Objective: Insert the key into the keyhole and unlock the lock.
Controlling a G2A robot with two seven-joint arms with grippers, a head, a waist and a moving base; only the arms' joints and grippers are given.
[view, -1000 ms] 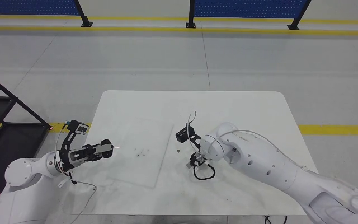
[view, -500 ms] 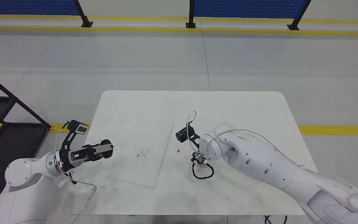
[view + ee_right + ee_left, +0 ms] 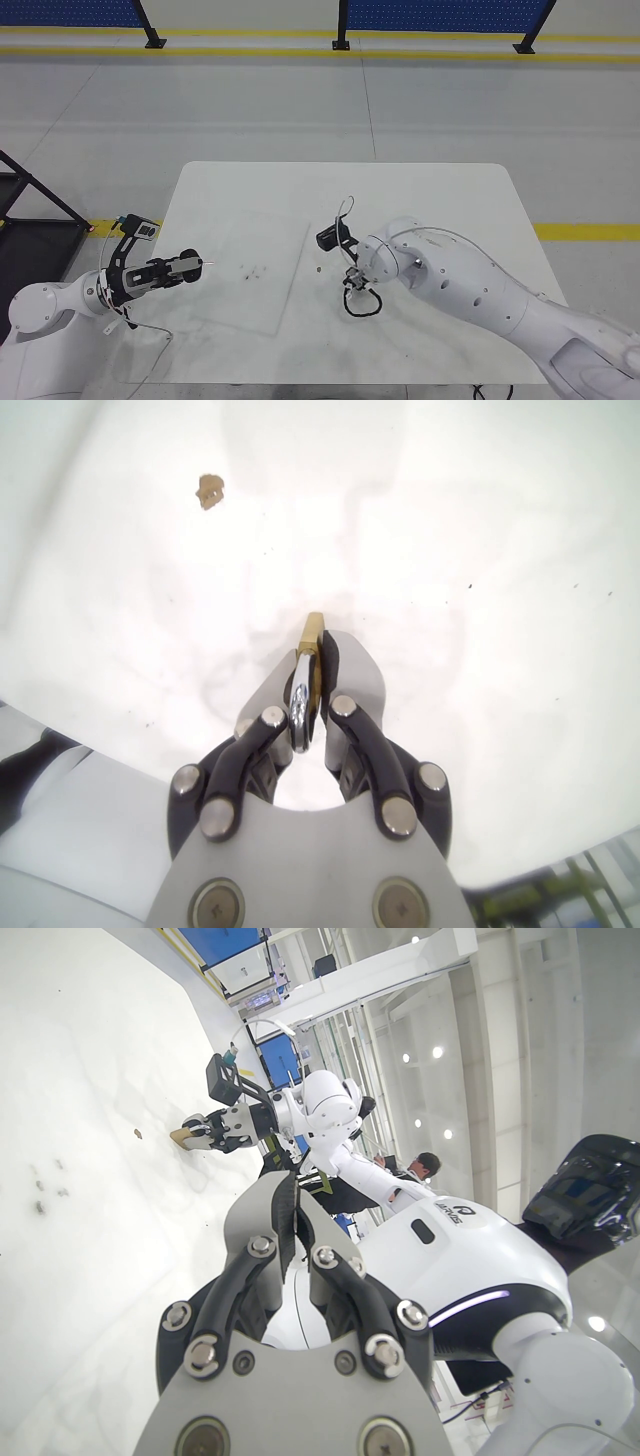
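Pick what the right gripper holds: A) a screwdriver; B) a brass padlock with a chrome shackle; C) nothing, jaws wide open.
B: the right gripper is shut on the padlock, its brass body poking past the fingertips and the chrome shackle lying between them.

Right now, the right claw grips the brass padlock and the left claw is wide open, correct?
Not quite. The right gripper does grip the brass padlock, but the left gripper is shut, not open: the left wrist view shows its fingers pressed together.
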